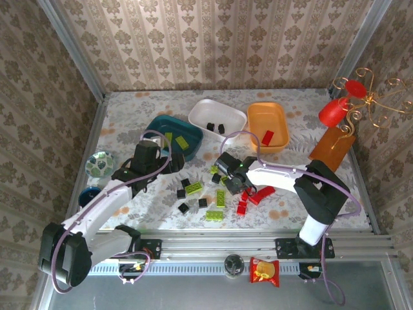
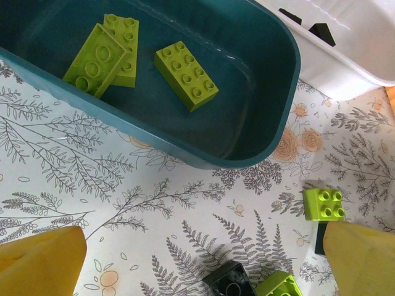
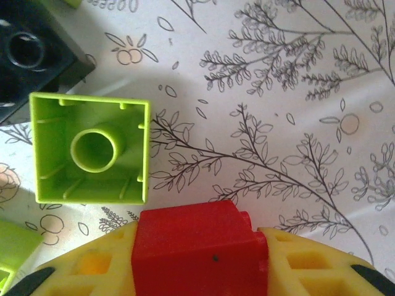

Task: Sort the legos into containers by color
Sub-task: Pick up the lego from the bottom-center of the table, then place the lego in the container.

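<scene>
right tool (image 1: 232,182) low, clamps red brick (image 3: 196,245) | left tool (image 2: 203,262) spread wide

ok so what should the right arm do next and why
Probably lift straight up: the right gripper has the red brick pinched, low over the table beside an upturned lime-green brick. The orange tray already holds a red piece, so it likely goes there.

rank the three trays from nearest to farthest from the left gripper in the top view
1. teal tray, just ahead of the left gripper
2. white tray, middle of the row
3. orange tray, right end of the row
</scene>
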`<state>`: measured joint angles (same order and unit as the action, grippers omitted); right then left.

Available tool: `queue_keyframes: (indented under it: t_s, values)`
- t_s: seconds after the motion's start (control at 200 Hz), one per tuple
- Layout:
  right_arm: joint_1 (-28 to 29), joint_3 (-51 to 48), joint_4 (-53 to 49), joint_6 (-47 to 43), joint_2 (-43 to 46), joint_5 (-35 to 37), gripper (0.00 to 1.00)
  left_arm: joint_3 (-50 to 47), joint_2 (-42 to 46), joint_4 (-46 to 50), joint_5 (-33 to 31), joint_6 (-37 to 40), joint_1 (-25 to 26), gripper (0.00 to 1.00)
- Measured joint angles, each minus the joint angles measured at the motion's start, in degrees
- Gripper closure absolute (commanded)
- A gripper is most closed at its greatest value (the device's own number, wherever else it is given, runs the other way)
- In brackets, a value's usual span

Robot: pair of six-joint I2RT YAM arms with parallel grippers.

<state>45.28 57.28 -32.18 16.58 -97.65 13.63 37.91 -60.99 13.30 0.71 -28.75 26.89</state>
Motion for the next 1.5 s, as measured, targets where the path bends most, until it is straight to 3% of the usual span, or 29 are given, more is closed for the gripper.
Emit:
queue_keyframes:
  t_s: [0.265,0.495,0.665,0.855,0.985,1.085,1.185,1.345,1.5]
  values:
    - [-2.25,-0.66,0.33,0.28,9.05,-0.39,0.74,-0.92,1.51,-0.09,1.07,-0.24,0.00,0.00]
    - [-15.23,3.63,2.84,2.12,17.07,-0.55,0.76,-2.14,1.84,-0.13,2.14,-1.33,-1.92,0.00]
    - [-22.82,13.09,5.09,3.32,9.22,2.82,0.77,-2.40,1.88,-0.28,3.04,-1.68,-1.92,0.00]
    - [-26.47,23.43,5.16,3.32,-4.61,7.19,0.76,-2.43,2.25,0.31,3.30,-1.68,-1.92,0.01]
    - [-28.44,26.47,4.72,3.67,-10.67,7.91,0.68,-2.43,2.25,1.11,3.65,-1.66,-1.92,0.04]
    - [-29.44,26.95,3.63,4.72,-12.44,7.85,0.44,-2.60,2.19,1.38,4.17,-1.64,-1.90,0.07]
    - [-30.03,27.23,3.28,5.20,-12.68,7.63,0.30,-2.60,1.40,1.73,4.81,-1.38,-1.68,0.07]
    - [-29.66,26.86,3.67,5.31,-11.47,6.62,0.25,-2.58,-0.85,3.41,5.60,-0.57,0.68,0.08]
    - [-28.15,22.97,4.70,5.46,-5.92,5.64,0.25,-2.21,-4.24,4.70,5.75,0.55,4.37,0.16]
